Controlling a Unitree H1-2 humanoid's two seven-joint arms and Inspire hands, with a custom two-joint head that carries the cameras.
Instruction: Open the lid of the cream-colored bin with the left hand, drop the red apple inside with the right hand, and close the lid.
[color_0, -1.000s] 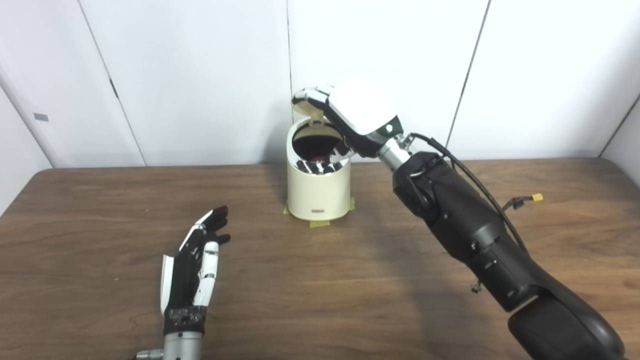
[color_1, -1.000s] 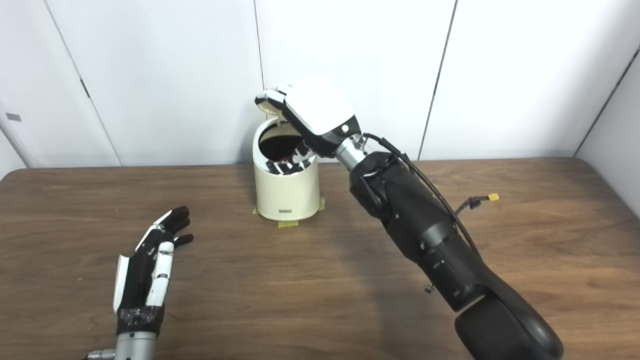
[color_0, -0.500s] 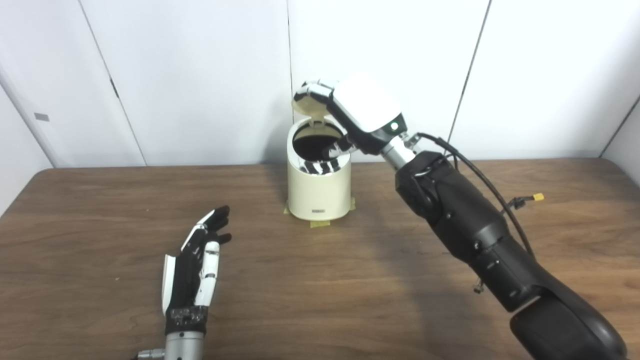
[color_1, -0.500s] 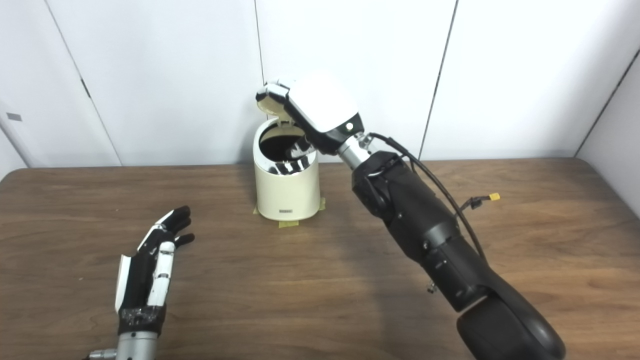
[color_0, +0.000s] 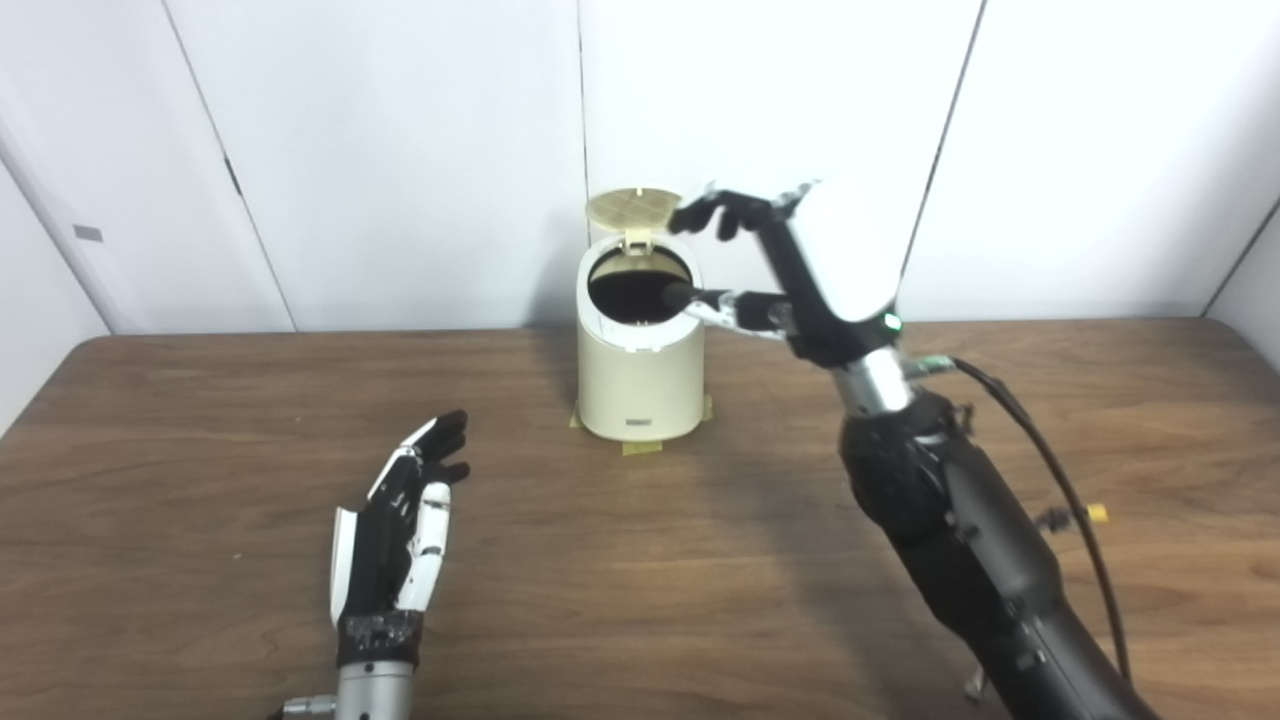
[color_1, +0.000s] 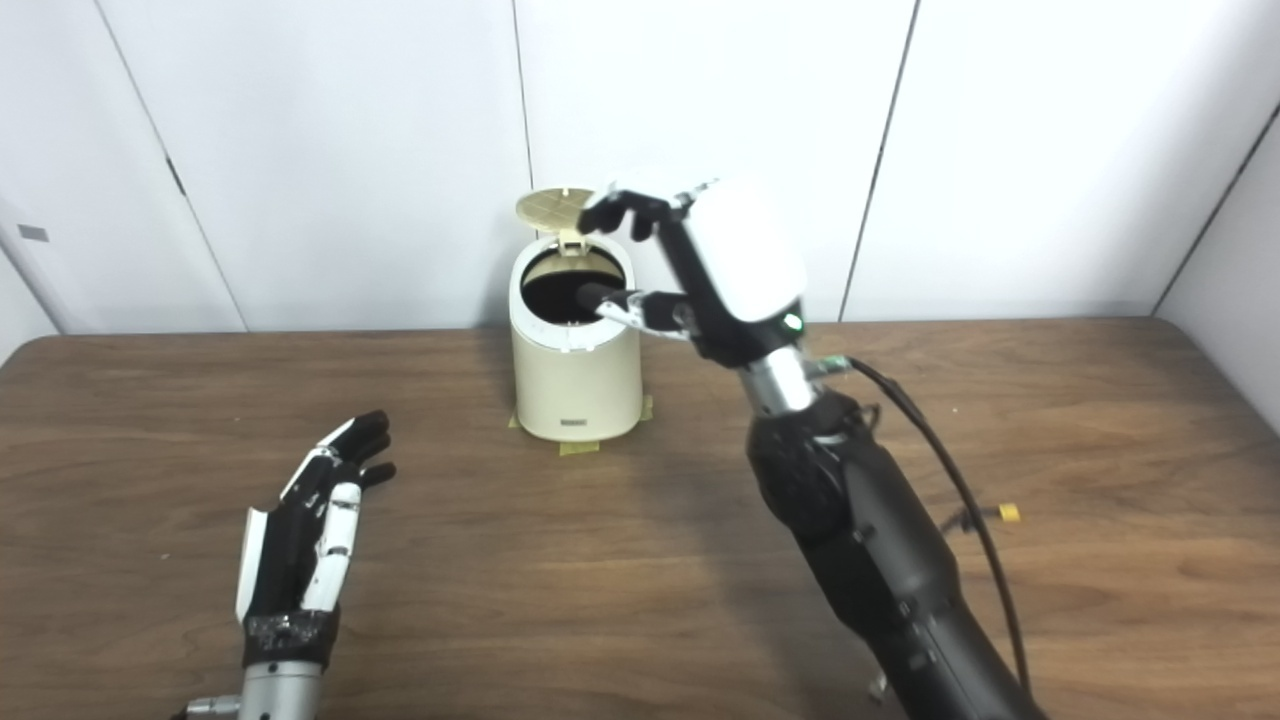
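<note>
Beside open bin (color_0: 640, 370), empty right hand (color_0: 800, 270)

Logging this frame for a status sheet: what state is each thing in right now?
Cream-colored bin: upright on the table, mouth uncovered.
Lid: flipped up, open.
Red apple: not visible; the bin's inside looks dark.
Right hand: open, empty, beside the bin's mouth.
Left hand: open, empty, low over the table.

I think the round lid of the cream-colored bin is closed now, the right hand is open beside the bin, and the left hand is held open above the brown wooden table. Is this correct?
Not quite: the round lid is open, standing up behind the dark mouth of the cream-colored bin, as the left eye view shows. The rest holds: the right hand is open beside the bin, and the left hand is held open above the brown wooden table.
</note>
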